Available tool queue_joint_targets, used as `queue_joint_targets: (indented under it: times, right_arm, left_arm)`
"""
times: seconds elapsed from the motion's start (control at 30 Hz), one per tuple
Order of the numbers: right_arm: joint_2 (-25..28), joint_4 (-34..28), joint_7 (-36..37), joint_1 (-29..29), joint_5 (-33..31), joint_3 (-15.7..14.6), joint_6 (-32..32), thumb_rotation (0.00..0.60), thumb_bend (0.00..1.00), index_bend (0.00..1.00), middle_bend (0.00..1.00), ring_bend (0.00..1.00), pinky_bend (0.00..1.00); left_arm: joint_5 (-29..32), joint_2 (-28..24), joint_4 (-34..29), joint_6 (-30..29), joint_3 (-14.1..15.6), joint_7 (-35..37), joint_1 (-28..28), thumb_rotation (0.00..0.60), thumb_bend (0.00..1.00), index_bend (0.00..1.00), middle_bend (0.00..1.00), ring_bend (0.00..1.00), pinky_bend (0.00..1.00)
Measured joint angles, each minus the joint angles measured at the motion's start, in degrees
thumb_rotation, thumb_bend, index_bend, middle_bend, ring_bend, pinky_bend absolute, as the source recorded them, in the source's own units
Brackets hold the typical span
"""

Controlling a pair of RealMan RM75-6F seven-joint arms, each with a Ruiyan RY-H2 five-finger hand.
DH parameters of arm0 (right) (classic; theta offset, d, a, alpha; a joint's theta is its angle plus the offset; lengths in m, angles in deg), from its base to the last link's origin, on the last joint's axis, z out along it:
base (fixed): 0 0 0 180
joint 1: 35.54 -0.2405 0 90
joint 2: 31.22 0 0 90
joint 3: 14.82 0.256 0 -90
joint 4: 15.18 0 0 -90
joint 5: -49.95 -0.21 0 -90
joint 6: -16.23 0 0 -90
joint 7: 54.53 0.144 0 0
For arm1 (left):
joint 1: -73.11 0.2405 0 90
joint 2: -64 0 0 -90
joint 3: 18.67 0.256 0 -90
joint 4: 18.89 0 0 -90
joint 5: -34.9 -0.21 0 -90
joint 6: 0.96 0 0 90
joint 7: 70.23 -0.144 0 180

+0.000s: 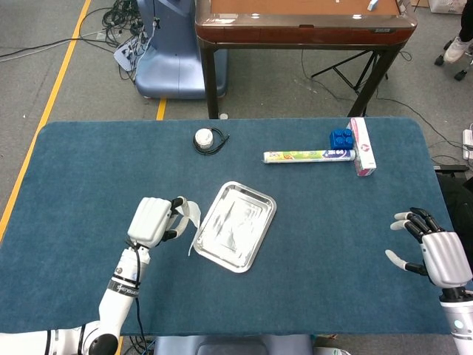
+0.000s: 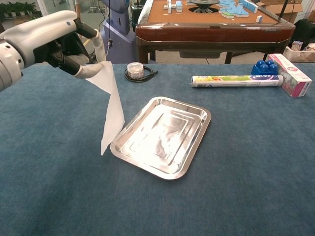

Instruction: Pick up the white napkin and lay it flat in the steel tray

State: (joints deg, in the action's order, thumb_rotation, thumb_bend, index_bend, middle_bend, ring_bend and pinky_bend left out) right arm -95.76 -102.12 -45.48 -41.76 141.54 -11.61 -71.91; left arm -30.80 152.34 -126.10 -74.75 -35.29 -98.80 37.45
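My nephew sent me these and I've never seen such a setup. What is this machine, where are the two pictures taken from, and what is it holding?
It is a robot with two arms ending in human-like hands, steered remotely by a person. One picture looks down from its head, the other looks forward from its chest. The left hand holds a white napkin in the air; it hangs beside the steel tray, which has nothing in it. The right hand holds nothing, its fingers spread. On the blue table there are also a long roll, a blue block, a pink box and a small round container.
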Motion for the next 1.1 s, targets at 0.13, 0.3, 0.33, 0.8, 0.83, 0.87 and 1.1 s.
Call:
queue_joint_targets:
  times: [0.13,0.3,0.33,0.8,0.83,0.87,1.1]
  right_arm:
    - [0.04,-0.02,0.04,-0.02,-0.02,0.01,0.04,0.600,0.17,0.42,0.33,0.19,0.55]
    - [0.03,-0.02,0.01,-0.03,-0.02,0.00,0.07,0.600,0.17,0.42,0.33,0.19,0.55]
    - [0.02,-0.01,-0.02,-0.03,-0.02,-0.01,0.09,0.600,0.17,0.42,0.33,0.19,0.55]
    - [0.20,-0.04,0.55,0.02,-0.03,0.06,-0.12,0.600,0.17,0.42,0.33,0.19,0.55]
    - [0.21,-0.03,0.60,0.03,-0.04,0.08,-0.14,0.600,0.17,0.42,0.33,0.19,0.55]
    - [0.21,-0.02,0.63,0.05,-0.06,0.08,-0.16,0.600,0.17,0.42,0.33,0.19,0.55]
    - [0.14,0.00,0.20,-0.01,-0.15,0.08,0.04,0.600,0.17,0.42,0.33,0.19,0.55]
  left_arm:
    - [0.60,0.05,-0.10,-0.10,-0.90,-0.05,-0.68,0.600,0.47,0.68,1.00,1.00,1.00]
    - [0.73,0.16,-0.70,-0.31,-1.49,-0.40,-1.53,0.600,0.47,0.68,1.00,1.00,1.00]
    - [0.74,0.19,-0.80,-0.31,-1.56,-0.54,-1.70,0.600,0.47,0.68,1.00,1.00,1.00]
    - [0.74,1.29,-3.00,-1.21,-2.06,-2.73,-3.99,0.600,0.47,0.68,1.00,1.00,1.00]
    - [0.66,1.33,-2.95,-1.29,-1.84,-2.79,-3.98,0.600,0.47,0.68,1.00,1.00,1.00]
    - [0.57,1.36,-2.87,-1.41,-1.55,-2.79,-3.93,0.600,0.47,0.68,1.00,1.00,1.00]
    - [-0.33,1.41,-1.76,-1.71,1.25,-2.27,-2.97,0.600,0.47,0.68,1.00,1.00,1.00]
